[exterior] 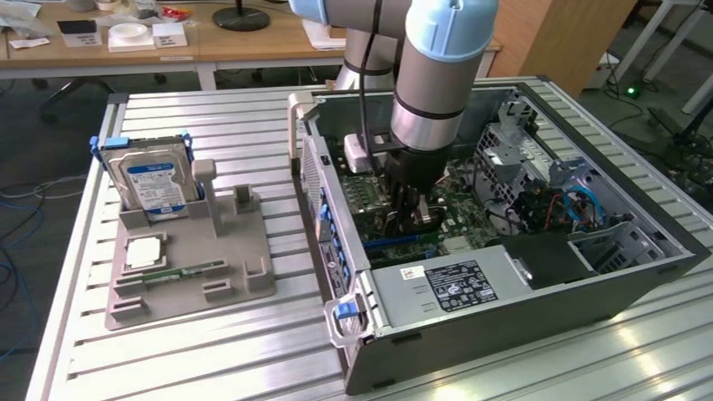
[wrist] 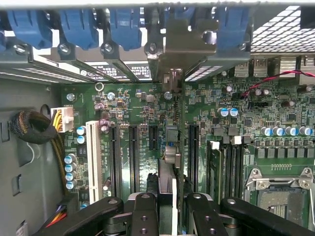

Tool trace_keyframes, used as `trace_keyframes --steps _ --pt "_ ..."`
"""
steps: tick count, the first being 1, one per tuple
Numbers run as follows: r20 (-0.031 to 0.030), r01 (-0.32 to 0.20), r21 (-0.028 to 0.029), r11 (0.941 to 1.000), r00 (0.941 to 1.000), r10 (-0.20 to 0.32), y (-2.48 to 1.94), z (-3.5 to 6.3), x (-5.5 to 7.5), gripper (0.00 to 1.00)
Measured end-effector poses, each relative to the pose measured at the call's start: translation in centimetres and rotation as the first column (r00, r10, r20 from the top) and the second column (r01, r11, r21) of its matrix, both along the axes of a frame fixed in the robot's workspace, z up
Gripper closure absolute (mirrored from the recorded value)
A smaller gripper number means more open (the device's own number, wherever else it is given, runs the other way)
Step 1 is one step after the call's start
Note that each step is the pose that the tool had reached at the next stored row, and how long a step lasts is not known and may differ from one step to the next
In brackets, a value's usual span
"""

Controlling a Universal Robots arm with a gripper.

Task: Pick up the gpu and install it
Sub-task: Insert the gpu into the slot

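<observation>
Soft indoor light; glare streaks the table [exterior: 624,359] at the exterior view's lower right, and the computer case [exterior: 535,309] is shadowed inside. The wrist view shows the circuit board [wrist: 147,113] evenly lit, the graphics card [wrist: 171,142] dark, a mesh panel [wrist: 280,29] washed out.

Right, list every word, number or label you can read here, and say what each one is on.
No text here can be quoted word for word.
Blue label on the hard drive: print too small to read.
Black-and-white label on the power supply: too small to read.
White lettering on the motherboard: too small to read.
White stickers above the card slots: cannot be read.
</observation>
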State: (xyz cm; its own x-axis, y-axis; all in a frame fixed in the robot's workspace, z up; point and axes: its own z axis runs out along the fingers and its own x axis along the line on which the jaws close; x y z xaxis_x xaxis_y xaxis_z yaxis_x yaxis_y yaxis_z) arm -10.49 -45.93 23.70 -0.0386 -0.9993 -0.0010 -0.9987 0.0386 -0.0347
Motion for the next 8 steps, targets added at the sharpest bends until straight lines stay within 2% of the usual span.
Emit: trace_keyframes --steps 8 --pt "-0.0001 0.000 -0.0002 1.0000 1.0000 0.000 0.00 -0.20 0.00 0.73"
